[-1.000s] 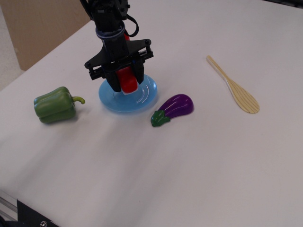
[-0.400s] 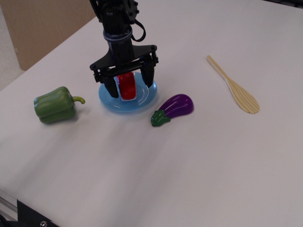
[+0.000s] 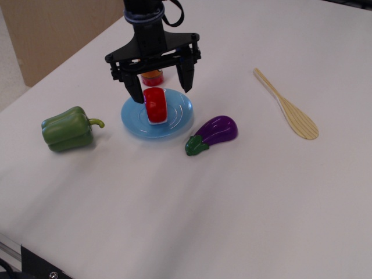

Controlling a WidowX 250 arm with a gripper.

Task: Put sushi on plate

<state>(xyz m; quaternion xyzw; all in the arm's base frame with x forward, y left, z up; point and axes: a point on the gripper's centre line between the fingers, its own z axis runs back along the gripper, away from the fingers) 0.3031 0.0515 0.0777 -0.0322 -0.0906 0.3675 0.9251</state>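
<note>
Change since earlier frames: black two-fingered claw (image 3: 162, 88) risen from around the sushi and spread wider; sushi no longer between the fingers, now left on the plate.
Claw state: wide open, holding nothing; fingers (image 3: 135, 88) hanging clear on either side above the sushi, apart from it.
Sushi: small toy nigiri with glossy red rounded top and white base (image 3: 155, 106), resting inside the plate, slightly left of its middle, red side turned toward the lower left, white base showing along its near end and left edge.
Plate: round shallow light blue plastic plate with raised rim (image 3: 180, 118), left of frame centre, flat on the table.
Arm: black robot arm (image 3: 146, 23) reaching down from the top edge of the frame, with a blue band around its wrist.
Red bottle: small red bottle with orange label (image 3: 152, 76), just behind the plate, mostly hidden by the claw; touching the plate or not, cannot tell.
Green pepper: glossy green toy bell pepper with curled stem (image 3: 68, 128), at the left of the frame, near the plate but apart.
Eggplant: purple toy eggplant with green cap (image 3: 213, 133), just right of the plate, below its rim, apart from it.
Spoon: pale wooden spoon (image 3: 288, 106), upper right, well apart from the rest.
Table: white tabletop (image 3: 232, 209).
</note>
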